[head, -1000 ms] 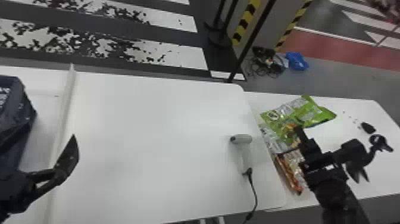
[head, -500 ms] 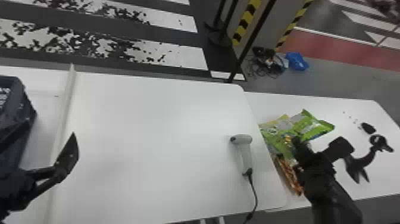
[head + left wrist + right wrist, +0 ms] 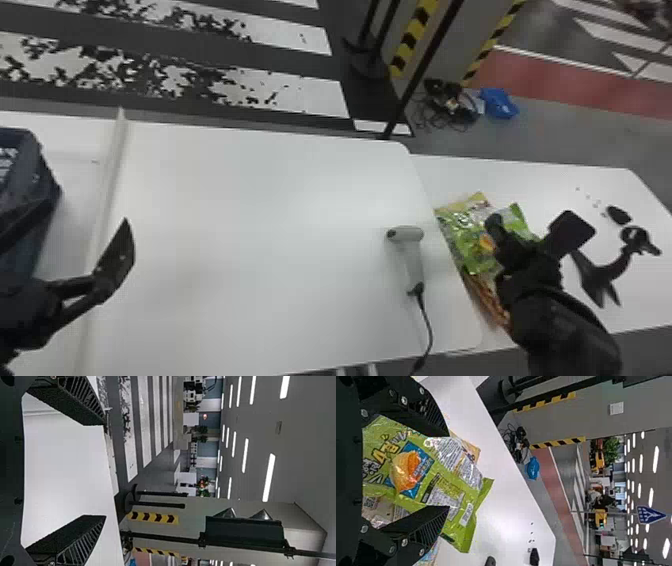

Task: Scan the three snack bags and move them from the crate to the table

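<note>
Green bag drops in between the right gripper's [image 3: 449, 471] parted fingers.
The left gripper [image 3: 105, 470] waits wide open and empty; the right, also wide open, clamps nothing. To its left, an orange-brown bag [image 3: 487, 300] lies on the bench [image 3: 500, 170], partly under the green bag [image 3: 409, 471], whose far edge has come nearer the robot over the last second. That suggests a release onto the pile, leaving the right arm to back off without snagging.

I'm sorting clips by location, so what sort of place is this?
Probably a large indoor hall, perhaps a test or demo space: rows of ceiling lights, street-style white stripes on the floor and a blue road sign.
</note>
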You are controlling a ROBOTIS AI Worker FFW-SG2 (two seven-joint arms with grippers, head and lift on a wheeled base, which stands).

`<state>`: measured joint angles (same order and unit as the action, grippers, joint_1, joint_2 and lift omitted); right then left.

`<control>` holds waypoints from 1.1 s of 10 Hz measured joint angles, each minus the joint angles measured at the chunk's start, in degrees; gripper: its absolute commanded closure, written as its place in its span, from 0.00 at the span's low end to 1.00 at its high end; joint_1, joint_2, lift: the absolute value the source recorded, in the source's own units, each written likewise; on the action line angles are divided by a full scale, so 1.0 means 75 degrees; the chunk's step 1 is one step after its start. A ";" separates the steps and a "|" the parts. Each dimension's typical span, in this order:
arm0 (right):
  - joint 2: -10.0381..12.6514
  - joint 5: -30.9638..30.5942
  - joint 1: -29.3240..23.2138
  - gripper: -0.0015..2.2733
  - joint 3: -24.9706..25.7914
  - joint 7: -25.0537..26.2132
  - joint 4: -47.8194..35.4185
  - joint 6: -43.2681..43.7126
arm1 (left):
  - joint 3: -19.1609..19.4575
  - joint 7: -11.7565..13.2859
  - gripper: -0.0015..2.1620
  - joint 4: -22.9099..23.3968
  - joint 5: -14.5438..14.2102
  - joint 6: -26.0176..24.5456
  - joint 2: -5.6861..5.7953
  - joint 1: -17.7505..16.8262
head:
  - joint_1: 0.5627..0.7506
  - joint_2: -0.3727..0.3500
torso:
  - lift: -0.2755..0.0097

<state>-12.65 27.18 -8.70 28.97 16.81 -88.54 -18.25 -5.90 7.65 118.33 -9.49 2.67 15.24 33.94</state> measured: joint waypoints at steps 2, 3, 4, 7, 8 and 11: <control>0.0033 0.0073 -0.0922 0.03 -0.0391 -0.0113 -0.1538 0.0008 | -0.0003 -0.0010 0.01 0.0040 0.0000 -0.0005 0.0000 0.0008 | 0.70 0.03 | 0.75; 0.0055 0.0102 -0.1294 0.04 -0.0617 -0.0335 -0.2198 -0.0026 | -0.0013 -0.0015 0.01 0.0055 0.0000 -0.0024 -0.0018 0.0009 | 0.70 0.03 | 0.75; 0.0129 0.0071 -0.1663 0.04 -0.0967 -0.0546 -0.2972 -0.0085 | -0.0024 -0.0036 0.01 0.0101 0.0005 -0.0075 -0.0036 0.0009 | 0.70 0.03 | 0.75; 0.0284 -0.0675 -0.2305 0.04 -0.2445 -0.0627 -0.4656 -0.0490 | -0.0016 -0.0134 0.01 0.0407 0.0012 -0.0297 -0.0057 0.0123 | 0.70 0.12 | 0.75; 0.0351 -0.1011 -0.2466 0.04 -0.2998 -0.0624 -0.5008 -0.0564 | 0.0034 -0.0229 0.01 0.0509 0.0012 -0.0321 -0.0081 0.0203 | 0.70 0.21 | 0.75; 0.0416 -0.1944 -0.3061 0.03 -0.4507 -0.0602 -0.5745 -0.0562 | 0.0394 -0.0389 0.01 0.0697 -0.0083 -0.0288 -0.0232 0.0487 | 0.70 0.44 | 0.75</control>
<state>-9.52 12.59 -31.66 -4.83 12.29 -131.63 -22.46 -2.94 4.73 123.55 -10.11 0.52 13.50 37.60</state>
